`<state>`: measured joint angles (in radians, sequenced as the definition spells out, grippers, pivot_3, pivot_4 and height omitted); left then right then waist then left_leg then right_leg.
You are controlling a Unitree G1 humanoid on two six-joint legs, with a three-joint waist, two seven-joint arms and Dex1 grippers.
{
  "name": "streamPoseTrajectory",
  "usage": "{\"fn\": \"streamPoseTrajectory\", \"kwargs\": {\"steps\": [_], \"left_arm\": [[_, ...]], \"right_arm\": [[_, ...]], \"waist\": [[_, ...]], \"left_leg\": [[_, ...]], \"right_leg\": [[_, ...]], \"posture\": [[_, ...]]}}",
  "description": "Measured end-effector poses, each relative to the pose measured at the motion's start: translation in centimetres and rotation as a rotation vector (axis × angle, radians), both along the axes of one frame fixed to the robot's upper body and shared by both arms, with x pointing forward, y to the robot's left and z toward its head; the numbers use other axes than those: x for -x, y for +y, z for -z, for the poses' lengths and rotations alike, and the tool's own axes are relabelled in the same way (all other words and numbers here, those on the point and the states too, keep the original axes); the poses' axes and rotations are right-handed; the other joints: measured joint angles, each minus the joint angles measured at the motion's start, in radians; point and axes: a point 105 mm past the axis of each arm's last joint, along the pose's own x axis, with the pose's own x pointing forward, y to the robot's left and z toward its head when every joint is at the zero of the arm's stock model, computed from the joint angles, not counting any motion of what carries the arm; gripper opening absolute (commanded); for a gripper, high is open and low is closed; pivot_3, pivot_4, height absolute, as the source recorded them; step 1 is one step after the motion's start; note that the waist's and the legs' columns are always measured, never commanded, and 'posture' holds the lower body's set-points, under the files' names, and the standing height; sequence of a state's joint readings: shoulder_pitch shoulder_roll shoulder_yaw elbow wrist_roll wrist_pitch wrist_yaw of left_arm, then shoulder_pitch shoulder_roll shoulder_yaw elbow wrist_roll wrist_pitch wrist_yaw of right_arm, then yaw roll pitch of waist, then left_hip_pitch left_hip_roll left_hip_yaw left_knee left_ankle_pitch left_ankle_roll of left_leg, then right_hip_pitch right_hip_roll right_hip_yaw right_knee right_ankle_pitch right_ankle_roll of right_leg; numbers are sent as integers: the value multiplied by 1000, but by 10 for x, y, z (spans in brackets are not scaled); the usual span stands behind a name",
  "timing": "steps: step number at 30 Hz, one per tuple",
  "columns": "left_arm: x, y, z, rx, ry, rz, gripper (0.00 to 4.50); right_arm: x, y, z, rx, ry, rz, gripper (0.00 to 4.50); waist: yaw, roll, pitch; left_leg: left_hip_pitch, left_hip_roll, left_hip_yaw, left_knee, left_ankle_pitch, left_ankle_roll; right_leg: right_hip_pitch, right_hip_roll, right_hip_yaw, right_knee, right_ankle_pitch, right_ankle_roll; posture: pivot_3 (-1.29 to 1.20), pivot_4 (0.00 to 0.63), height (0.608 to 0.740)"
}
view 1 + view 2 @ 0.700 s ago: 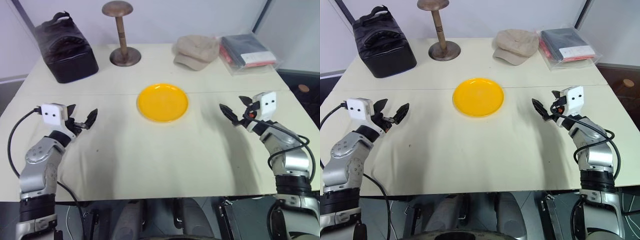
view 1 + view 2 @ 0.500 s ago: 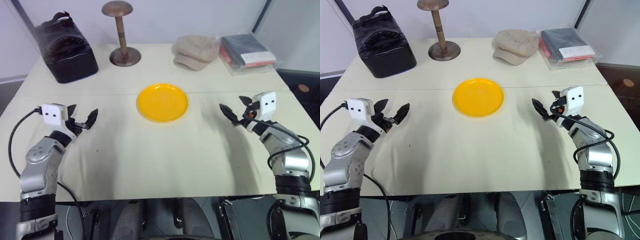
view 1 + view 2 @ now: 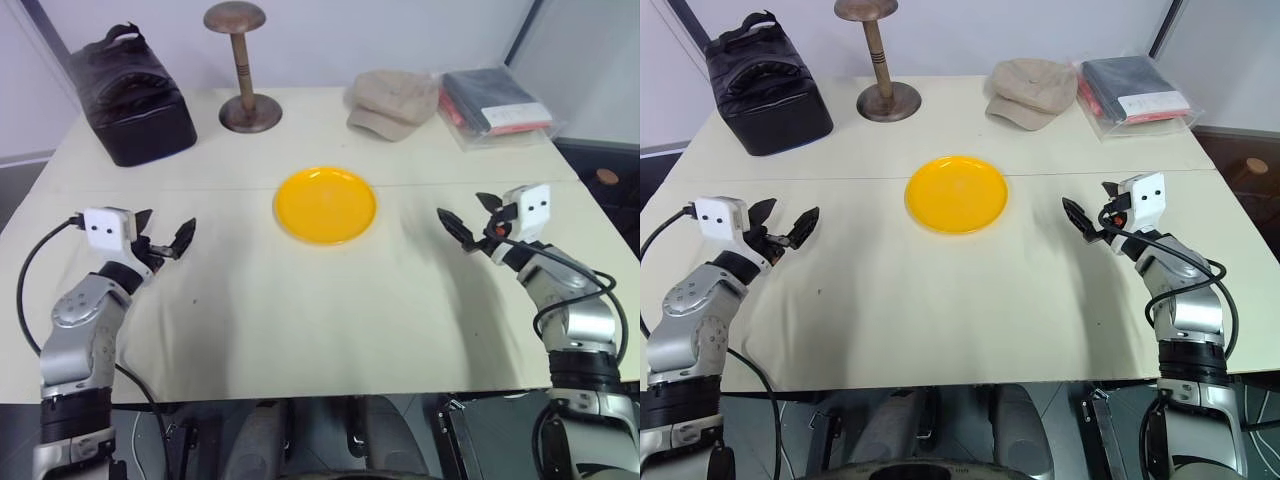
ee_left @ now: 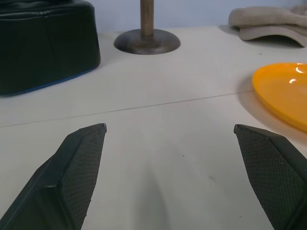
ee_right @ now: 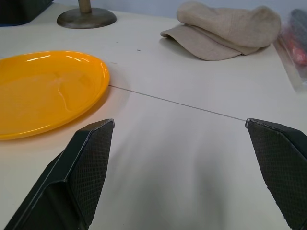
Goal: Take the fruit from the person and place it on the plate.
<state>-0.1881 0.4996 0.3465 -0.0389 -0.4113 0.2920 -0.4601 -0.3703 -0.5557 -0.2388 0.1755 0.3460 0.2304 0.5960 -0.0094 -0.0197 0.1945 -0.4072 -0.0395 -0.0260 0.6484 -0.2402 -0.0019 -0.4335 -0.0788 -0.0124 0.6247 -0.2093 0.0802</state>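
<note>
1. The desk (image 3: 300, 310) lies under both my arms, a pale cloth over it with one straight seam running across just beyond my fingertips.
2. Far ahead of my left gripper (image 3: 163, 235) sits a black bag (image 3: 130, 95), zipped shut, so I cannot tell what is inside it. Just beside it, further toward my right, stands a wooden stand (image 3: 240, 70) on a round brown base.
3. Far ahead of my right gripper (image 3: 467, 217) lies a clear packet (image 3: 495, 105) with dark and red folded things in it; what they are I cannot tell. A beige cap (image 3: 392, 100) rests next to it, toward the centre.
4. The plate (image 3: 325, 205) sits between my two grippers, slightly ahead of both, nearer my right one. It holds nothing.
5. The fruit and the person are not before me, so I cannot say where either is.
6. I judge a banana will be light, firm along its length but soft-skinned and easy to bruise. I would take it across the middle, where it balances, with only a gentle squeeze. The skin may slip a little against my textured pads (image 5: 91, 163).
7. My left gripper hangs just above the desk, jaws wide apart, holding nothing.
8. My right gripper matches it: jaws spread wide, nothing between them, level and pointing forward.
</note>
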Motion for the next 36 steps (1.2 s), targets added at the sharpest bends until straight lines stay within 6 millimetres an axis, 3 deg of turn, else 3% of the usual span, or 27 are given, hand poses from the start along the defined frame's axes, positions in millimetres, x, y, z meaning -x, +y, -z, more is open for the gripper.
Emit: {"fn": "streamPoseTrajectory", "kwargs": {"steps": [36], "left_arm": [[-3, -1, 0, 5, 7, 16, 4466]], "right_arm": [[-1, 3, 2, -3, -8, 9, 4500]], "waist": [[-1, 0, 0]], "left_leg": [[0, 0, 0, 0, 0, 0]], "right_leg": [[0, 0, 0, 0, 0, 1]], "posture": [[0, 150, 740]]}}
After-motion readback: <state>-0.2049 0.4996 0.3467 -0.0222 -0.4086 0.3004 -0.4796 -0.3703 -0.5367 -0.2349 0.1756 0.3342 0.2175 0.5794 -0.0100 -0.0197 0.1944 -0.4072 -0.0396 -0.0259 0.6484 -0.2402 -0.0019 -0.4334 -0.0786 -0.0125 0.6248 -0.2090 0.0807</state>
